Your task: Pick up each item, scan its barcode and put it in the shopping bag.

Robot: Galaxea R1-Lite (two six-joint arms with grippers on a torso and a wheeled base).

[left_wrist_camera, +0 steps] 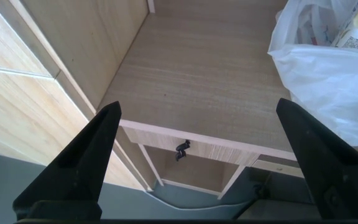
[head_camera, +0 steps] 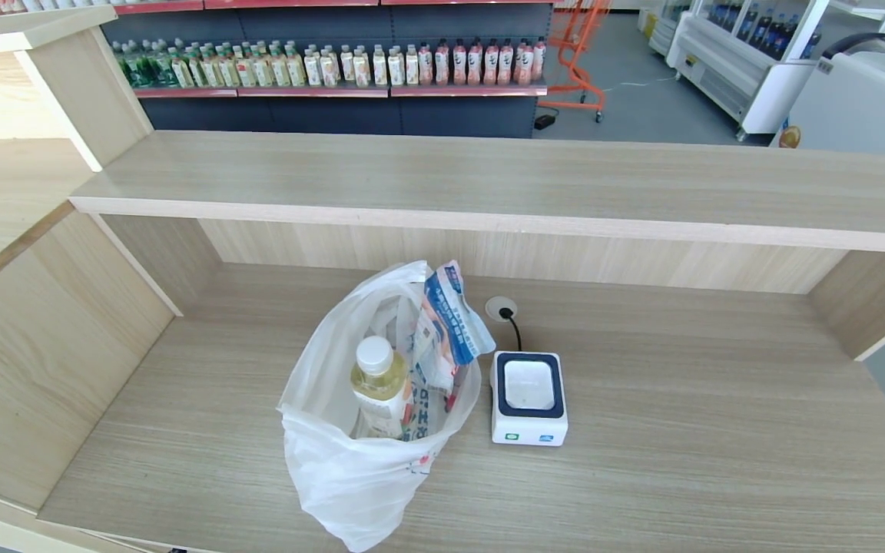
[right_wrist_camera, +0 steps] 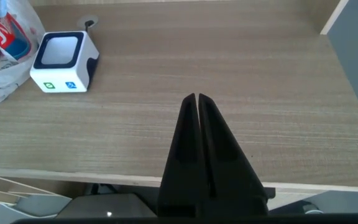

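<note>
Evidently packed, the crinkly white plastic shopping bag (head_camera: 350, 468) stands beside the white box scanner (head_camera: 528, 398); left fingers (left_wrist_camera: 86, 168) spread wide, empty; right fingers (right_wrist_camera: 207, 155) closed, empty.

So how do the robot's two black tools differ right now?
The left tool is spread wide open; the right tool is shut tight. The left tool hangs near the shopping bag; the right tool over bare counter, the scanner farther off. Both are black, pointed and hold nothing.
</note>
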